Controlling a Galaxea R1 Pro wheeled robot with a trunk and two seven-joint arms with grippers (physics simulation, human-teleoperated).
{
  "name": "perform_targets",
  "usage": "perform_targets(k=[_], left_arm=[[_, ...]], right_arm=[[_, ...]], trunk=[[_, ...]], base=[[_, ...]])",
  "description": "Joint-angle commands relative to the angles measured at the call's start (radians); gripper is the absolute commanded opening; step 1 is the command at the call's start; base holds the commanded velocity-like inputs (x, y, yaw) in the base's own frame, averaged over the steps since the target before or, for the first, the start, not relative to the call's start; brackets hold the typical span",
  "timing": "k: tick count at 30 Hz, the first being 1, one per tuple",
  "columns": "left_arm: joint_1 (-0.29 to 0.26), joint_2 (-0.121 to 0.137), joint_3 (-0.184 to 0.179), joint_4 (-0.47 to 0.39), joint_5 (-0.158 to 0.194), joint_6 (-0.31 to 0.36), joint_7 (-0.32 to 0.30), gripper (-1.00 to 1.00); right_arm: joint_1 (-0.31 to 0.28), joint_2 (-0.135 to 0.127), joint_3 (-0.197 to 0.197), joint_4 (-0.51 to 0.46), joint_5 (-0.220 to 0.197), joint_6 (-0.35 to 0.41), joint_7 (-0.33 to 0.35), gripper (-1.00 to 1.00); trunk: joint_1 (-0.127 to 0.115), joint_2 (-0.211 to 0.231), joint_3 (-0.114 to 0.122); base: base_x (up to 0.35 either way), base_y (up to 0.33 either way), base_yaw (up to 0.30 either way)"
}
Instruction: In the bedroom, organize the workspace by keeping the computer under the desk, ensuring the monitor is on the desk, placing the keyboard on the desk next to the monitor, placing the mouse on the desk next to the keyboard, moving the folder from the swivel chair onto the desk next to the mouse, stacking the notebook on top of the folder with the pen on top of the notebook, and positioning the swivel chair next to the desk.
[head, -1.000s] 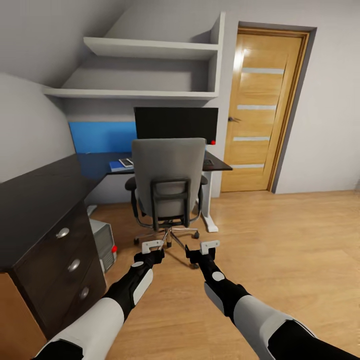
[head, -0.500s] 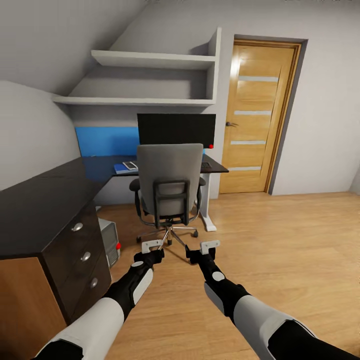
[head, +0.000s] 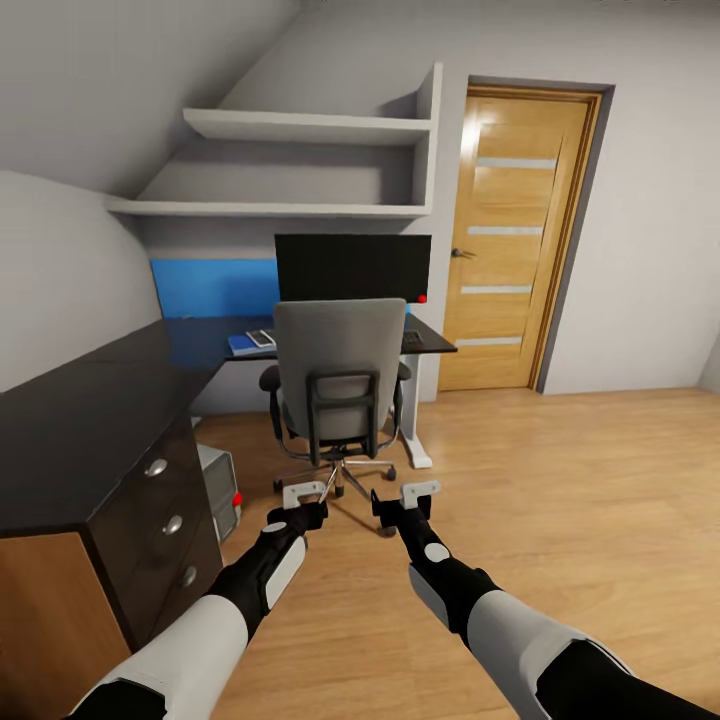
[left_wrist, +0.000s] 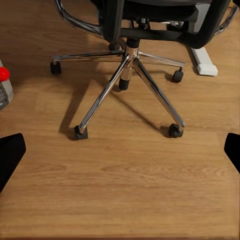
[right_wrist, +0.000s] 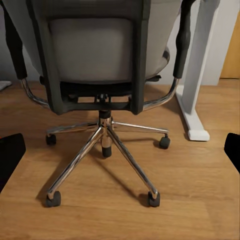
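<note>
The chair (head: 340, 385) stands at the tabletop (head: 90, 410), its back to the robot, the monitor (head: 352, 266) behind it. The computer (head: 221, 488) sits on the floor under the tabletop. Both hands, left (head: 304, 497) and right (head: 405, 497), hover spread apart, holding nothing.

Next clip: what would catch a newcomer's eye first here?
The grey swivel chair stands in the middle, its back to the camera, pulled up at the black desk, with the wide monitor behind it. To the right, a wooden door stands shut. Both grippers, left and right, hang open over the floor.
</note>
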Motion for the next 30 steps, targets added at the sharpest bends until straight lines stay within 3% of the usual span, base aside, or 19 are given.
perform_targets(k=[1, 15, 30], left_arm=[[0.000, 0.000, -0.003, -0.002, 0.004, 0.006, 0.007, 1.00], [0.000, 0.000, -0.005, -0.002, 0.002, 0.013, 0.008, 1.00], [0.000, 0.000, -0.013, -0.003, 0.000, 0.013, 0.010, 1.00]], right_arm=[[-0.001, 0.000, 0.009, 0.001, -0.008, -0.003, -0.005, 1.00], [-0.001, -0.002, 0.009, 0.001, -0.008, -0.004, -0.005, 1.00], [-0.001, 0.000, 0.011, 0.001, -0.009, -0.003, -0.005, 1.00]], trunk=[[-0.004, 0.007, 0.002], [-0.058, 0.105, 0.046], [-0.115, 0.210, 0.094]], base=[[-0.042, 0.000, 0.000], [-0.314, -0.022, 0.000], [-0.330, -0.174, 0.023]])
